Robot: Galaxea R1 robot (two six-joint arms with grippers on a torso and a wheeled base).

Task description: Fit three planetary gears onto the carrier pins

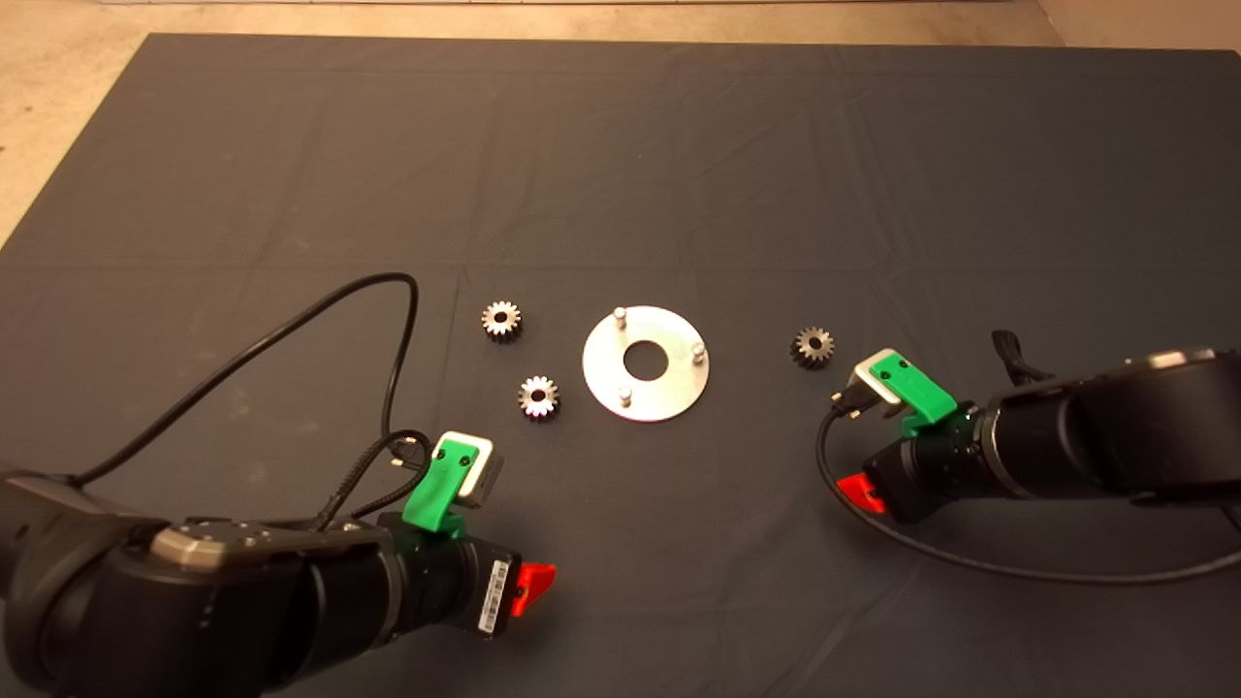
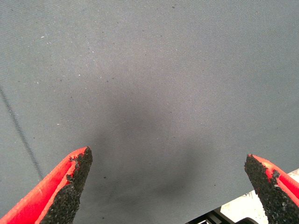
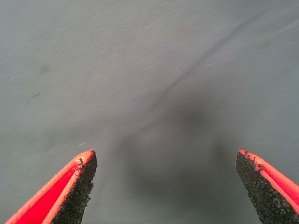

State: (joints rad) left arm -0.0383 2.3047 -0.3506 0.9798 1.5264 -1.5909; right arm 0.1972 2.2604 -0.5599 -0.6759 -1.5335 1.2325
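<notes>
A shiny metal disc [image 1: 669,388] with a centre hole lies mid-mat, carrying three upright carrier pins [image 1: 619,314] [image 1: 696,349] [image 1: 625,395], all bare. Two planetary gears [image 1: 501,320] [image 1: 538,397] lie flat left of the disc. A third gear [image 1: 812,346] lies to its right. My left gripper [image 2: 168,161] hangs open over bare mat at the lower left, below the left gears; its red finger [image 1: 531,586] shows in the head view. Just below and right of the third gear, my right gripper [image 3: 166,158] is open over bare mat, its red finger [image 1: 861,492] showing.
The dark mat [image 1: 620,174] covers the table, with pale floor [image 1: 58,116] beyond its far and left edges. Black cables loop from both wrists, one [image 1: 320,310] arching left of the gears, another [image 1: 970,562] hanging over the mat at the right.
</notes>
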